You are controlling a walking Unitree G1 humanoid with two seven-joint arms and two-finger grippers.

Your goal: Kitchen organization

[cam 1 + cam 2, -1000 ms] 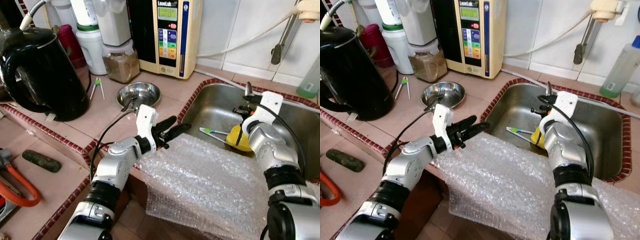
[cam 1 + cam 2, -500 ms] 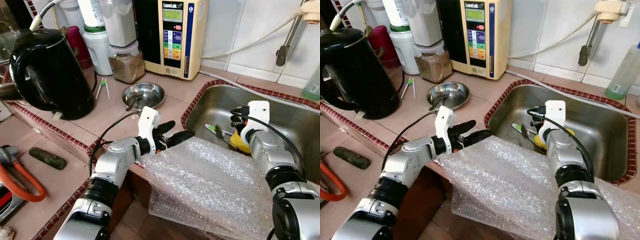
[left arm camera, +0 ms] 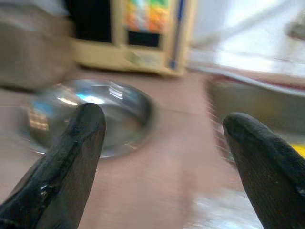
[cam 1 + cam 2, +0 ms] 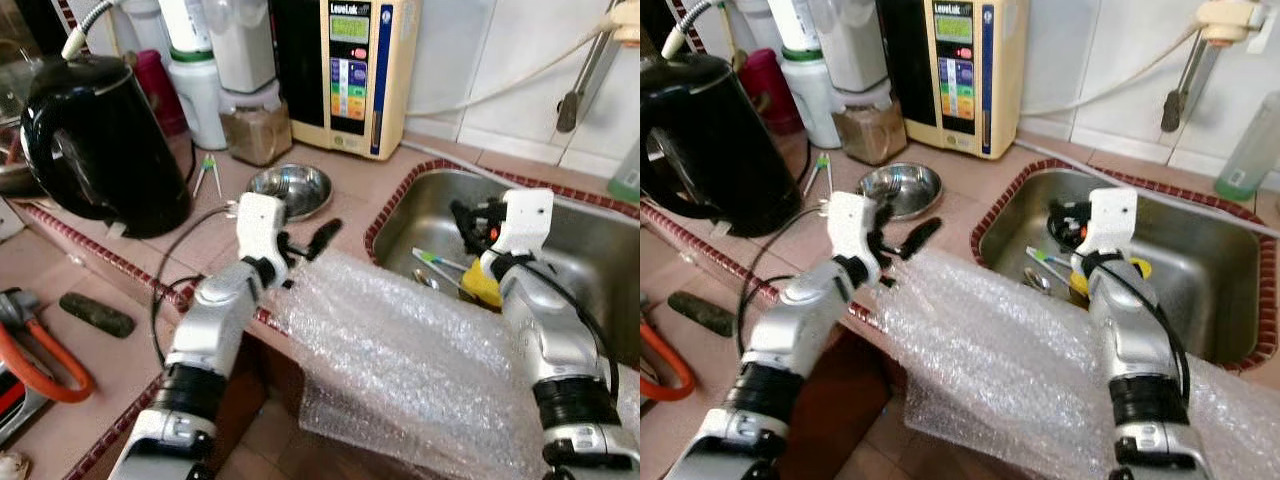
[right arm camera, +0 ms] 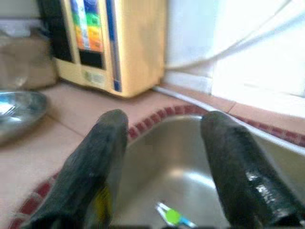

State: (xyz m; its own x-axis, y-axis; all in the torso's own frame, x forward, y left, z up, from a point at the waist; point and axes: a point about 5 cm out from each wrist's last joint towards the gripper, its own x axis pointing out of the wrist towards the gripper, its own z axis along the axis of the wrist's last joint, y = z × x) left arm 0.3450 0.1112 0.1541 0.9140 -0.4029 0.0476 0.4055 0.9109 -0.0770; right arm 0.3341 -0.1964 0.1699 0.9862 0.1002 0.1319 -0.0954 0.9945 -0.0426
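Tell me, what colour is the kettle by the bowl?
The kettle is glossy black, clearest in the left eye view.

Kettle (image 4: 100,140) cut off; L wrist view blurred.

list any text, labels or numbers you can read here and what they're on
"LeveLuk": seemingly the brand line at the top of the cream and black water machine, blurred, so uncertain.
Its green display: digits too blurred to read.
Its coloured button labels: too small to read.
White bottle's green-banded label: unreadable.
Nothing else carries legible text.
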